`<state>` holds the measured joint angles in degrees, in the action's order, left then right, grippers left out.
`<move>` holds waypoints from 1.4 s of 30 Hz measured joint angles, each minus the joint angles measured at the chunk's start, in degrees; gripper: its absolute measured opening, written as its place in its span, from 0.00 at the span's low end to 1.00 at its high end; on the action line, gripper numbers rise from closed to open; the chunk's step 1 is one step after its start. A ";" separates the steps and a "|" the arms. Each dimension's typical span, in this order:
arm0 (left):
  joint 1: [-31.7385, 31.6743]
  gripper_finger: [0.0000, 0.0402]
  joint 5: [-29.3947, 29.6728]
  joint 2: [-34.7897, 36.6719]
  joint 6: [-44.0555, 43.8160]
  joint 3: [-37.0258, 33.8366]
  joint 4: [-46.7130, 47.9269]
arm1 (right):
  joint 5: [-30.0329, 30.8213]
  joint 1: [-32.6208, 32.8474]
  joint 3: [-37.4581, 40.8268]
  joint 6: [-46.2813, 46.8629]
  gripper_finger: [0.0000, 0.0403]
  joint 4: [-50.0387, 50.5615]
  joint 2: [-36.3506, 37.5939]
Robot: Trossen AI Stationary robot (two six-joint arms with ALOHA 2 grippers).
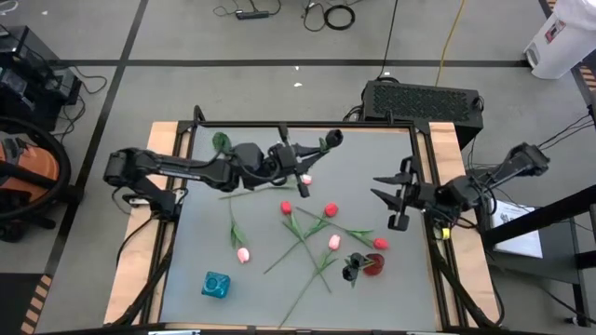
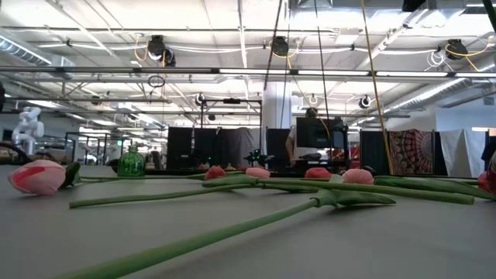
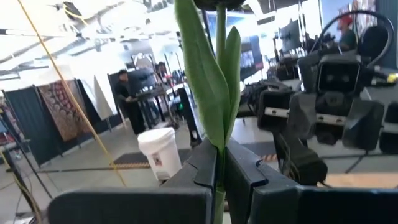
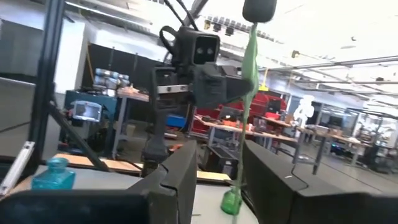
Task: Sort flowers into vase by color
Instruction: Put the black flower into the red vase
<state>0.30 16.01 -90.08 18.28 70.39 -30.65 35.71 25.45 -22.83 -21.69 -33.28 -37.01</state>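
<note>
Early in the sort, judging by the spread. Clamped on the stem of a black tulip [image 1: 332, 139], jaws together: the left gripper [image 3: 219, 168], in the upper middle of the high view, with the dark head tipped toward the upper right. Raised off the table [image 1: 400, 307], not yet over any vase. Waiting at centre right with jaws apart and nothing between them: the right gripper [image 1: 391, 197].

Left to do, apparently almost everything. Scattered flat across the middle of the table: loose flowers [image 1: 333, 242] with red and pink heads, stems crossing one another, plus a lone pink tulip [image 1: 243, 254] lower left of the pile and another pink head just below the left gripper.

Three containers in sight. Lower left: a blue vase [image 1: 216, 285], seemingly with nothing in it. Lower right of centre: a red vase [image 1: 373, 266] with a dark flower head touching its left side; impossible to tell whether inside or merely beside it. Left of centre in the low view: a green vase [image 2: 132, 163], no stem visibly rising from it.
</note>
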 joint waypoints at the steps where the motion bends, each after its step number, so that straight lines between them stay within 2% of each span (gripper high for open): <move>1: 0.00 0.04 0.00 -0.92 -0.02 0.00 -1.82 | 0.04 -0.46 0.00 0.28 0.30 0.00 -0.18; 6: -0.12 0.04 0.00 -5.01 -0.09 0.00 -10.53 | 0.00 -2.93 0.00 1.72 0.30 0.02 -1.30; 10: -0.80 0.04 -1.11 -6.57 -4.39 0.06 -13.58 | 0.00 -4.48 0.00 1.74 0.30 -0.07 -2.50; 17: -2.38 0.04 -5.68 -6.91 -10.44 0.35 -13.51 | 0.04 -7.95 0.00 4.67 0.30 -4.74 -5.90; 26: -2.43 0.04 -7.52 -6.91 -10.49 0.35 -10.84 | -0.10 -12.63 0.00 10.75 0.30 -8.52 -10.62; 30: -2.43 0.04 -7.50 -6.91 -10.51 0.37 -9.02 | -4.16 -14.27 -0.47 13.61 0.30 -8.52 -12.55; 34: -2.41 0.04 -7.51 -6.91 -10.51 0.37 -8.97 | -7.12 -15.49 -3.02 15.20 0.30 -7.55 -14.90; 42: -2.40 0.04 -7.50 -6.91 -10.53 0.37 -8.78 | -7.57 -17.53 -11.05 15.07 0.30 -0.70 -20.42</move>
<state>-2.11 8.51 -96.99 7.75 70.76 -39.42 28.14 7.92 -33.88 -6.61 -33.98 -57.43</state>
